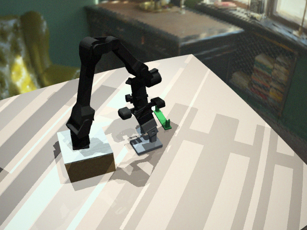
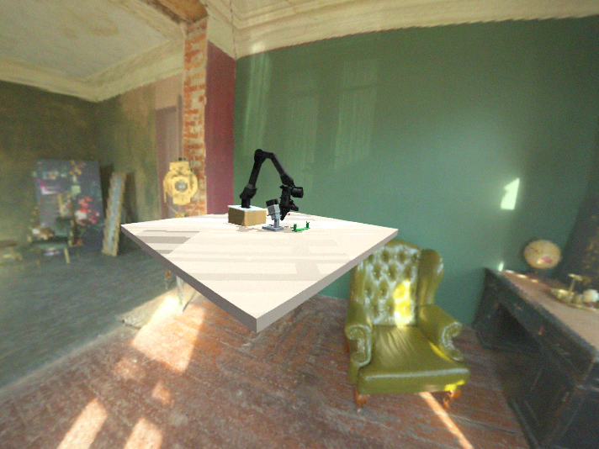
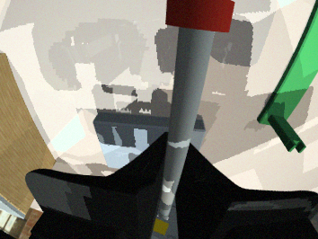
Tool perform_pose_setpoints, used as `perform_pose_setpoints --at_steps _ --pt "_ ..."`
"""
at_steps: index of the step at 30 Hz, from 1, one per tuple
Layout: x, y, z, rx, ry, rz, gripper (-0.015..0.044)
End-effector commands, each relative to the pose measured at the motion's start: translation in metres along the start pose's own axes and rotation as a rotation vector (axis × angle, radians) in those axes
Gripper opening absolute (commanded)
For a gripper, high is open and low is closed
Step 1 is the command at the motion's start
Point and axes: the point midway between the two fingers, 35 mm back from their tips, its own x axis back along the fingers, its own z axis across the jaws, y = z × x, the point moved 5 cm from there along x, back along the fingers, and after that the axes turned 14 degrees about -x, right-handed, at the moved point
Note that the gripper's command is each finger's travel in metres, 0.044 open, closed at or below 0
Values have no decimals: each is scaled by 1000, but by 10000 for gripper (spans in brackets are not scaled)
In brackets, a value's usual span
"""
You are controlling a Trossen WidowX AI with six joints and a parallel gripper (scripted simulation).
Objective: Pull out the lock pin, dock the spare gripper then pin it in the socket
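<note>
The lock pin (image 3: 190,67), grey with a red head, is held between the fingertips of my shut gripper (image 3: 178,150) (image 2: 283,218). The pin's far end points down toward the mount. A yellow patch shows beside that end; whether the tip is inside a hole cannot be told. The blue-grey mount (image 1: 146,147) (image 2: 272,228) (image 3: 118,154) stands on the table. The dark spare gripper (image 1: 148,123) (image 2: 272,208) sits tilted on top of its socket. My gripper is close behind it in the top view, where my fingertips and the pin are hidden.
A green cradle (image 1: 161,118) (image 2: 301,229) (image 3: 302,74) with an upright post at each end lies beside the mount and holds nothing. The arm's base stands on a wooden block (image 1: 90,168) (image 2: 246,216) (image 3: 18,139) with a pale top, on the mount's other side.
</note>
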Motion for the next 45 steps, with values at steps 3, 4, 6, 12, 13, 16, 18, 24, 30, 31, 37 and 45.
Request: perform_pose_setpoints --at_steps 3,4,6,12,13,16,18,24,30,31,37,45 --pt "-1 -4 0 5 -2 4 0" --pt "-1 -5 0 5 -2 4 0" --pt "-2 -6 0 5 -3 3 0" --pt "-3 -9 -1 5 -4 3 0" --pt "-3 -10 -1 4 -4 3 0" --pt "-3 -12 -2 4 -5 3 0" --pt "-4 -14 -2 4 -6 2 0" --pt "-5 -16 -3 4 -7 2 0" --pt "-4 -15 -3 -2 -6 -1 157" --pt "-4 -15 -3 -2 -6 -1 184" --pt "-3 -14 -3 -2 -6 -1 200" --pt "14 -6 2 7 8 3 200"
